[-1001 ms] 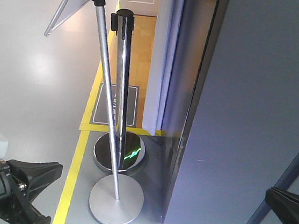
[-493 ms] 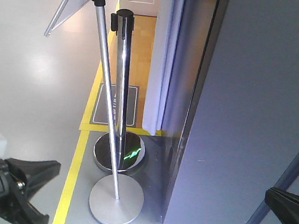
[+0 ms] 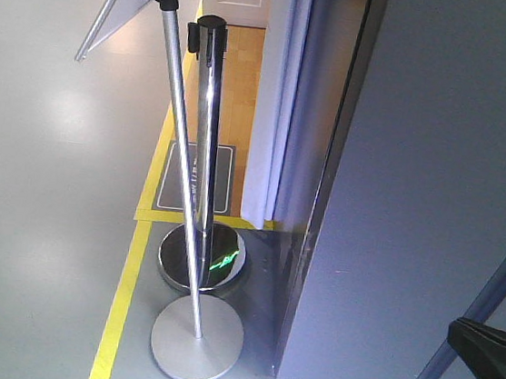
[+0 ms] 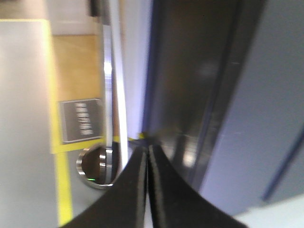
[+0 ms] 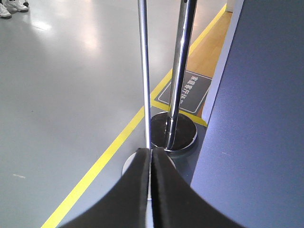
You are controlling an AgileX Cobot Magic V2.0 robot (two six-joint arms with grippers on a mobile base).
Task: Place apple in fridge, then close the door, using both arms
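The fridge (image 3: 438, 174) stands at the right of the front view as a tall grey-blue face with a darker side (image 3: 320, 161). No white interior shows. It also shows in the left wrist view (image 4: 266, 95) and the right wrist view (image 5: 256, 118). The apple is out of view. My left gripper (image 4: 146, 150) is shut and empty, its view blurred, pointing at the fridge's dark corner. My right gripper (image 5: 151, 152) is shut and empty, low beside the fridge's left face. A black part of the right gripper shows in the front view's bottom right corner (image 3: 490, 358).
Two chrome stanchion posts (image 3: 205, 147) stand left of the fridge on round bases (image 3: 197, 337). One carries a tilted sign board (image 3: 119, 0). A yellow floor line (image 3: 121, 303) runs along the grey floor. A white panel (image 3: 272, 100) hangs behind the fridge corner.
My left gripper has moved down and left, out of the front view, leaving only a dark sliver at the bottom left edge. The right gripper and the fridge have not moved.
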